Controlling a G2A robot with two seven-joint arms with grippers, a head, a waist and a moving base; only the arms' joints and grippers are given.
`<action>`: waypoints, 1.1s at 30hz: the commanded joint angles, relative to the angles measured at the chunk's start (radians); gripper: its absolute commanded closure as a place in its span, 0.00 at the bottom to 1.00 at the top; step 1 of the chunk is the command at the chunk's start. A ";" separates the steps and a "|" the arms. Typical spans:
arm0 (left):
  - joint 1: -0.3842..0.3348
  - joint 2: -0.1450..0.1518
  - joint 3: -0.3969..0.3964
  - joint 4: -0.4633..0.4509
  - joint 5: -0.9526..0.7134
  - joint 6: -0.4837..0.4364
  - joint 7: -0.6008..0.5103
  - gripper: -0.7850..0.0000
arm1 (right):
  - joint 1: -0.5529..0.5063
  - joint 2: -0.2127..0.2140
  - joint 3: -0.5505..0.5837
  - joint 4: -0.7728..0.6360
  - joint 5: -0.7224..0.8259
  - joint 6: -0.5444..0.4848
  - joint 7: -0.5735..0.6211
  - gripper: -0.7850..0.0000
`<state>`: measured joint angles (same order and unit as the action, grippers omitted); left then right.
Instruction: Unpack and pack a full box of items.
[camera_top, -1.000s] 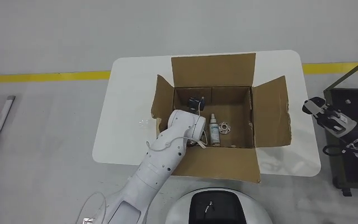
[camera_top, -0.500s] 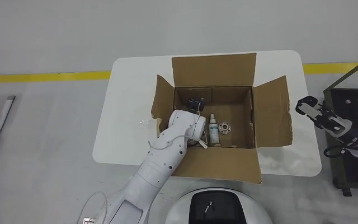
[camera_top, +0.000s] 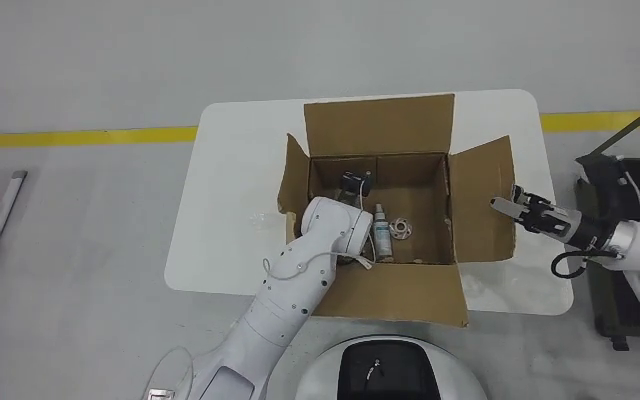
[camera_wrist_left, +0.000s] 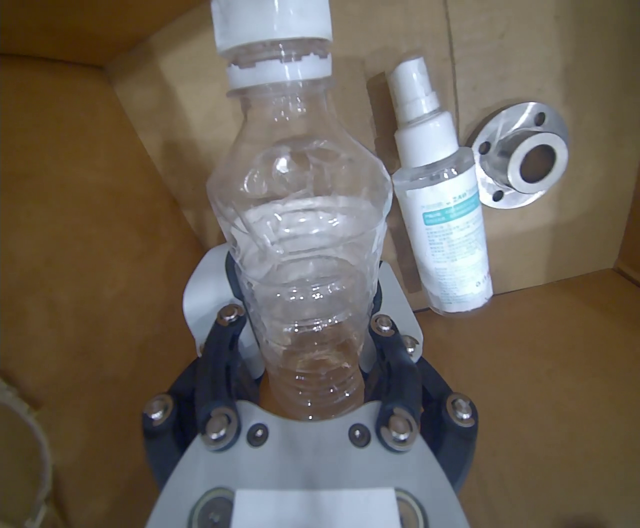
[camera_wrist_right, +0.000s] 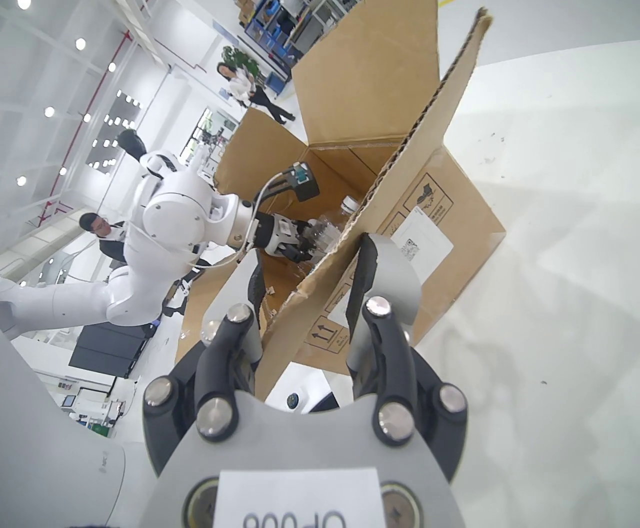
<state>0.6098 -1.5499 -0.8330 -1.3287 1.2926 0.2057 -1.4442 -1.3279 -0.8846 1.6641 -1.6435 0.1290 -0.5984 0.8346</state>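
Jaws of the left gripper (camera_wrist_left: 300, 295) are clamped on the ribbed lower body of a clear plastic bottle (camera_wrist_left: 295, 200), one pad on each side. The bottle carries a white cap (camera_wrist_left: 271, 20) and points away from the wrist toward a wall of the cardboard box (camera_top: 380, 125). Gripper and bottle are both inside the box; whether the bottle touches the box floor cannot be determined.

Jaws of the right gripper (camera_wrist_right: 315, 260) are spread, with the torn edge of the box's right flap (camera_wrist_right: 400, 165) passing between them: one finger on the inner face, one on the outer face. Contact between fingers and cardboard cannot be confirmed.

Contents on the box floor:
- A white spray bottle (camera_wrist_left: 442, 220) lies flat just beside the plastic bottle and roughly parallel to it.
- A metal flange (camera_wrist_left: 522, 155) with a centre bore and bolt holes lies just beside the spray bottle, on the side away from the plastic bottle.

From the top view, the box stands on a white table (camera_top: 230, 200) with all four flaps folded outward. The left arm enters over the near left corner; the right gripper is at the right flap
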 joint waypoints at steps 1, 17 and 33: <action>0.010 0.002 -0.010 -0.041 0.001 -0.007 -0.010 1.00 | 0.010 0.000 -0.011 0.008 -0.016 0.013 0.002 0.59; 0.069 0.030 -0.189 -0.415 -0.111 -0.121 -0.092 1.00 | 0.091 0.007 -0.013 0.072 -0.063 0.052 0.010 1.00; 0.178 0.114 -0.466 -0.799 -0.016 -0.146 -0.092 1.00 | 0.097 0.015 0.014 0.085 -0.077 0.061 -0.009 0.76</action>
<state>0.7743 -1.4426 -1.2749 -2.0974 1.2708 0.0612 -1.5359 -1.2298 -0.8696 1.6778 -1.5549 0.0542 -0.5365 0.8277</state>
